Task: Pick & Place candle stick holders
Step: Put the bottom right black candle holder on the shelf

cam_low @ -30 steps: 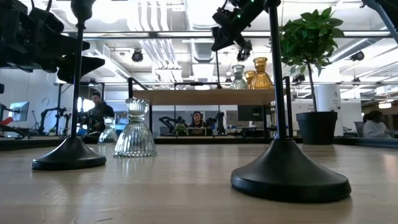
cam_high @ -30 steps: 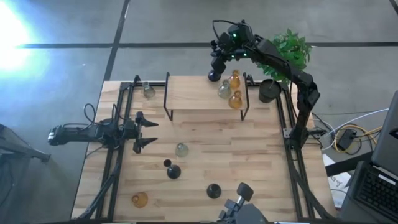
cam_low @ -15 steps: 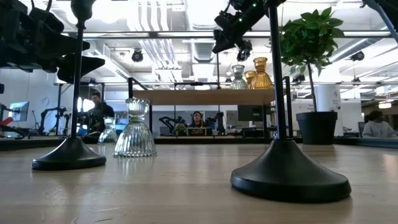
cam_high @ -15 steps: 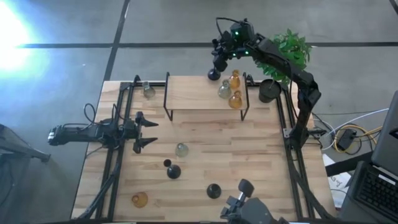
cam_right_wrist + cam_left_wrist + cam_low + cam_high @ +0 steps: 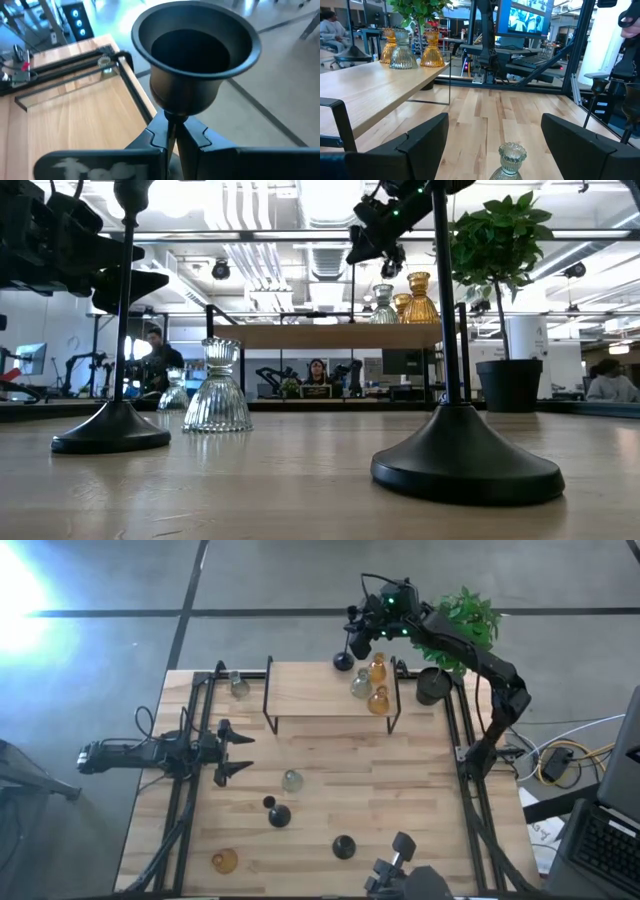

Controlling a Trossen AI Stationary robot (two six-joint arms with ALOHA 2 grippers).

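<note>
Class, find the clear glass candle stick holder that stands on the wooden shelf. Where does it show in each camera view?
High view: clear glass holder near the shelf's right end, beside two amber holders.
Low view: on top of the shelf, left of the amber ones.
Left wrist view: upper left, between the amber holders.
Right wrist view: not in it.
Shared landmark: the wooden shelf.

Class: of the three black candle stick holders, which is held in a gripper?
The black holder at the shelf's far edge: right gripper clamps its stem; the others stand untouched.
</note>
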